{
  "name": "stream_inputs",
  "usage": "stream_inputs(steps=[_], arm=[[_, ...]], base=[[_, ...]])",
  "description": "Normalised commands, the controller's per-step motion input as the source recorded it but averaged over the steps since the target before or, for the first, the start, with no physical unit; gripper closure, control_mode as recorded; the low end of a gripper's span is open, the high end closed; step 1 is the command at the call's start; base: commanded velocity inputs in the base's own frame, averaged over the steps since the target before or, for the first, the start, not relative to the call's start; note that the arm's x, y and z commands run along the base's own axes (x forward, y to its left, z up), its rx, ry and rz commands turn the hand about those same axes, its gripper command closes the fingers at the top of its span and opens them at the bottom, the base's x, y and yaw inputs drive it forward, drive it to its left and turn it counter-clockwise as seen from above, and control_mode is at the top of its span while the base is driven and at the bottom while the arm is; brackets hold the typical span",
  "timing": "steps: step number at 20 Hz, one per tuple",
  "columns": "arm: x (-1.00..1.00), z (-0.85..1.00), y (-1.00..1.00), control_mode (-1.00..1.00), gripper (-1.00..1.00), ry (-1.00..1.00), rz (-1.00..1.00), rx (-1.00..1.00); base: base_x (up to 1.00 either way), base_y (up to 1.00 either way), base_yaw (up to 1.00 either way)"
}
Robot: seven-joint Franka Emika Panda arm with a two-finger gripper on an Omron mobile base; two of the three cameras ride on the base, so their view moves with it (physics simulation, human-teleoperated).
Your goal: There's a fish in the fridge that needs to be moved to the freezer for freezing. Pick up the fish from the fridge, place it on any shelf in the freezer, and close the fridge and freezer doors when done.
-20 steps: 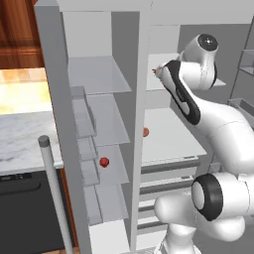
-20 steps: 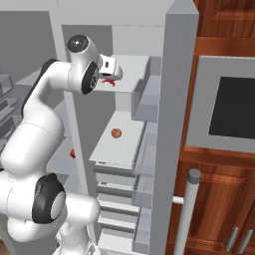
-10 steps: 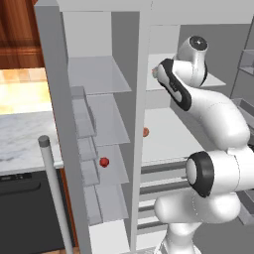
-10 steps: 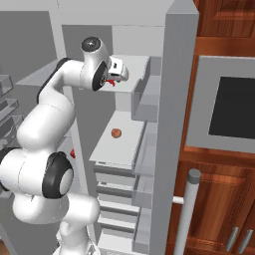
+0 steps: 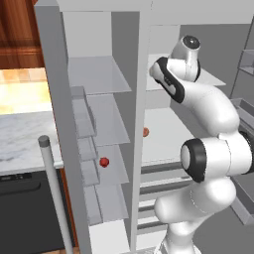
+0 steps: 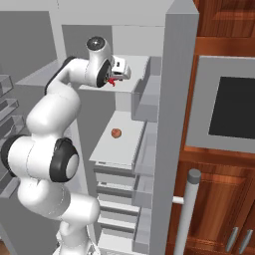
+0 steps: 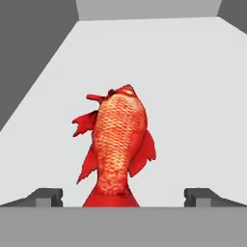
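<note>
- Right now the gripper (image 7: 123, 195) stands with its jaws wide apart; its 2 dark fingertips (image 7: 46, 195) rise at the bottom of the hand view, one on each side of the fish (image 7: 117, 152), neither touching it.
- That fish lies on a pale upper shelf (image 7: 193, 96) of the fridge (image 6: 124, 139), centred in the hand view with its tail toward the camera; in the right base view it shows as a small red scrap (image 6: 113, 81) under the hand, upper centre of the frame.
- Risk 1, as I judge it: the fish looks small and irregular, so jaws closing off-centre could catch a fin only and let it slip or tip away.
- Risk 2: pushing forward before closing could nudge it deeper along the smooth shelf.
- Risk 3: an orange-red ball (image 6: 115, 133) sits on the lower fridge shelf, centre of the right base view, and a red ball (image 5: 103, 161) rests on a freezer (image 5: 99, 149) shelf, centre left of the left base view; either might be mistaken for the target.
- Both doors are open, so closing remains.
</note>
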Motion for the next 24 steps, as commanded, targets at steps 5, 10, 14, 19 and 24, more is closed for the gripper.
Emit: stream_inputs(steps=[5,10,14,19,24], arm=[[0.29,-0.24,0.0,-1.0,-1.0,0.0,0.0,0.0],[0.33,-0.21,0.0,-1.0,-1.0,0.0,0.0,0.0],[0.45,-0.16,0.0,-1.0,-1.0,0.02,0.0,0.0],[0.38,-0.28,0.0,-1.0,1.0,0.0,0.0,0.0],[0.1,-0.68,0.01,-1.0,1.0,0.04,0.0,0.0]], base=[[0.0,0.0,0.0],[0.0,0.0,0.0],[0.0,0.0,0.0],[0.0,0.0,0.0],[0.0,0.0,0.0]])
